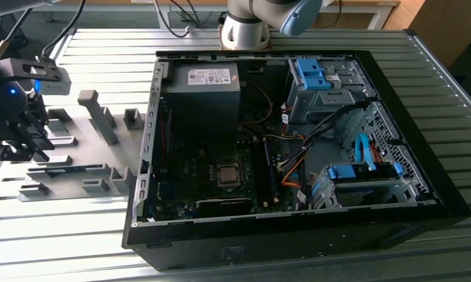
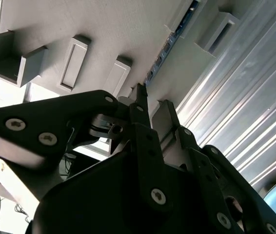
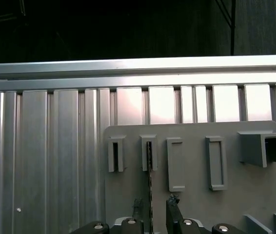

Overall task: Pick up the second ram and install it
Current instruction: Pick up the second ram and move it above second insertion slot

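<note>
The gripper (image 3: 155, 208) (image 2: 151, 100) (image 1: 24, 144) is being held with its jaws apart, and the second ram (image 3: 150, 180) (image 2: 169, 41) is being straddled by them. In the first wrist view one fingertip (image 3: 173, 204) is being shown clear of the board, so the stick is not being clamped. The second ram is being presented edge-on in both wrist views as a thin blue-green strip. It is being carried upright on its long edge, with its far end seated in a slotted holder block (image 3: 149, 152). Its near end is being hidden by the gripper.

Beside that holder block, more grey blocks are being carried on the holder plate (image 3: 196, 204) (image 1: 90, 154). The plate is being borne by the ribbed aluminium tabletop (image 1: 63, 235) (image 3: 40, 161).

In the exterior view the gripper is being held over the holder plate at nine o'clock from the open computer case (image 1: 451, 197), well apart from it. The arm's base (image 1: 244, 29) is being seen at twelve o'clock from the case. Inside the case, the power supply (image 1: 208, 79) is being shown at eleven o'clock. Blue drive-bay latches (image 1: 310, 73) are being shown at one o'clock and again at four o'clock. The processor socket (image 1: 229, 174) is being shown toward eight o'clock.
</note>
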Action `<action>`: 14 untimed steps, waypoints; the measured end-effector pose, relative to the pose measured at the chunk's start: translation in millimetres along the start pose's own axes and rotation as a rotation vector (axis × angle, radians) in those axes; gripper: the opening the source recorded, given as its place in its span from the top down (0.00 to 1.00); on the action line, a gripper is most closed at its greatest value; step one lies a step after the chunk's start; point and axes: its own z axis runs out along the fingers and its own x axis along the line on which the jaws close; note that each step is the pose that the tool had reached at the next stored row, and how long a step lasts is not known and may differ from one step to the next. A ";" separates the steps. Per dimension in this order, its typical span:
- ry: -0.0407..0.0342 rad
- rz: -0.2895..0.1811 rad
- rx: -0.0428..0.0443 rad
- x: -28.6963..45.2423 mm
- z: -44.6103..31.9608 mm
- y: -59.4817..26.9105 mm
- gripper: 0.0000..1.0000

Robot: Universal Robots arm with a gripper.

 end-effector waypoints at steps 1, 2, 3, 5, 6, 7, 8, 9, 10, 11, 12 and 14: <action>0.0001 0.000 0.0002 0.0 0.0 0.0 0.68; 0.0002 0.000 0.0004 0.0 0.0 0.1 0.68; 0.0003 0.000 0.0004 0.0 0.0 0.1 0.68; 0.0005 0.000 0.0005 0.0 0.1 0.0 0.68; 0.0005 0.000 0.0006 0.0 0.1 0.0 0.68; 0.0006 0.000 0.0006 0.0 0.1 0.0 0.68; 0.0006 0.000 0.0006 0.0 0.1 0.0 0.68; 0.0007 0.000 0.0006 0.0 0.1 0.0 0.68; 0.0007 0.000 0.0006 0.0 0.1 0.0 0.68; 0.0008 0.000 0.0006 0.0 0.1 0.0 0.68; 0.0009 0.000 0.0006 -0.1 0.1 0.0 0.67; 0.0009 0.000 0.0008 0.0 0.3 0.1 0.61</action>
